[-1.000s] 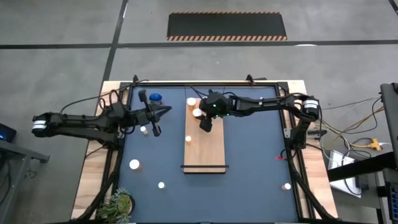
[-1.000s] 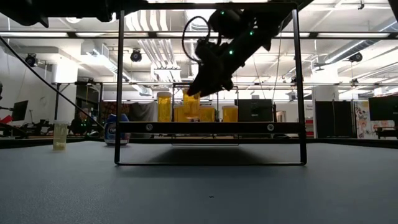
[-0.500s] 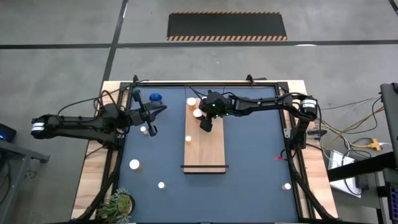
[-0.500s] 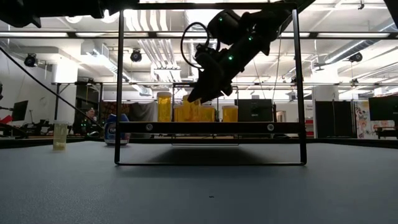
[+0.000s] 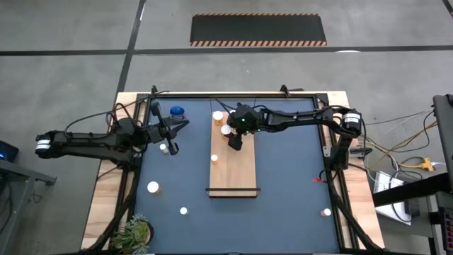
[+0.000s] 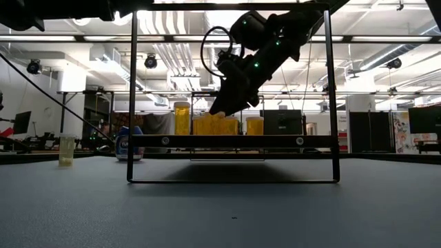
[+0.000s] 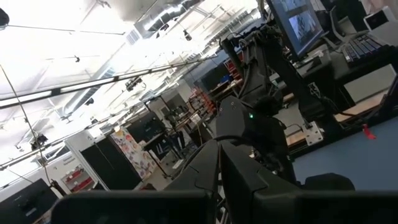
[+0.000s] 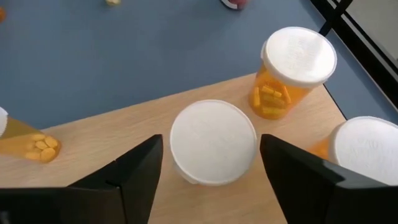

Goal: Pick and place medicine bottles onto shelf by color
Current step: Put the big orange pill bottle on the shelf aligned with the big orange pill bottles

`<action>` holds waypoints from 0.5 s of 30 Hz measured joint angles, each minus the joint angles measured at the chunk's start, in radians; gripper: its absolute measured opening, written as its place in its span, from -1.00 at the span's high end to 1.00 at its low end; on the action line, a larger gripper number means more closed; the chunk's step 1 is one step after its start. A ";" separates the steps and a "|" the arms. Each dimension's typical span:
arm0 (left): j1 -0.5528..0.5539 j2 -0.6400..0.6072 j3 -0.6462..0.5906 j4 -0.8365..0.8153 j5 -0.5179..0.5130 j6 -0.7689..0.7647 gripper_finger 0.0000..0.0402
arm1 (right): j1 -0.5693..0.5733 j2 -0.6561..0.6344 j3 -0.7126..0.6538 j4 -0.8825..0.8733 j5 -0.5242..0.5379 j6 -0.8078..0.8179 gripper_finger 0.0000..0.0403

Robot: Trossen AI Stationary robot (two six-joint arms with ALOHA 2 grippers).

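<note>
I count five orange bottles (image 5: 225,129) standing on the shelf (image 5: 243,173); the right end effector (image 8: 208,163) hangs spread wide above one. The blue bottle (image 5: 177,111) and several others wait on the counter (image 5: 283,212); the left end effector (image 5: 174,146) is closed, empty

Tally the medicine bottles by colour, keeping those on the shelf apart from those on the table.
Orange bottles on the shelf: 5
Loose orange and clear bottles on the table: 4
Blue bottle, on the table: 1
Total: 10
</note>
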 joint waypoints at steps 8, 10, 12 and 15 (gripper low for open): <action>0.000 -0.001 -0.001 -0.001 0.000 0.000 1.00 | 0.002 -0.009 0.098 -0.166 0.000 0.001 -0.27; 0.000 0.000 -0.001 0.000 0.000 0.000 1.00 | 0.005 -0.009 0.135 -0.250 0.001 -0.009 -0.24; 0.000 0.000 -0.001 -0.001 0.000 0.001 1.00 | 0.008 -0.009 0.168 -0.326 0.001 -0.019 -0.19; 0.000 -0.001 -0.001 -0.001 0.000 0.001 1.00 | 0.010 -0.009 0.207 -0.422 0.006 -0.042 -0.08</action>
